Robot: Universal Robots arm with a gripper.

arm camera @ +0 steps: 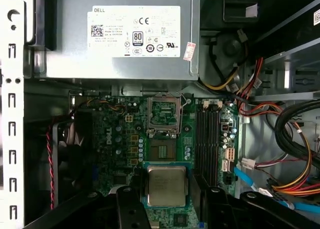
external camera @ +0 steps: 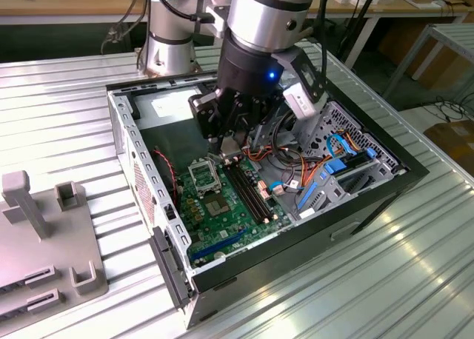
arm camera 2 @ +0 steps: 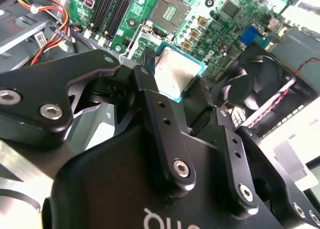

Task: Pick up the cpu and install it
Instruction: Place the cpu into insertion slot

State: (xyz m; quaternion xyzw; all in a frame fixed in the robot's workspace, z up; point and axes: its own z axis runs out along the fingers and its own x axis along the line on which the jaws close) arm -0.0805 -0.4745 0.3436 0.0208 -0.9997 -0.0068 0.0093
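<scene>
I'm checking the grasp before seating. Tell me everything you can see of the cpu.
The cpu is a small flat square chip with a plain silver-grey metal top and a thin blue-green rim. The gripper's jaws clamp two opposite edges, metal face up. It hangs above the motherboard, beside the socket, not in it.

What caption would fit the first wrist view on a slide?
Gripper with the cpu clamped between its jaws, hovering over the motherboard near the empty socket.

Both wrist views close above motherboard [arm camera: 120, 144]
</scene>
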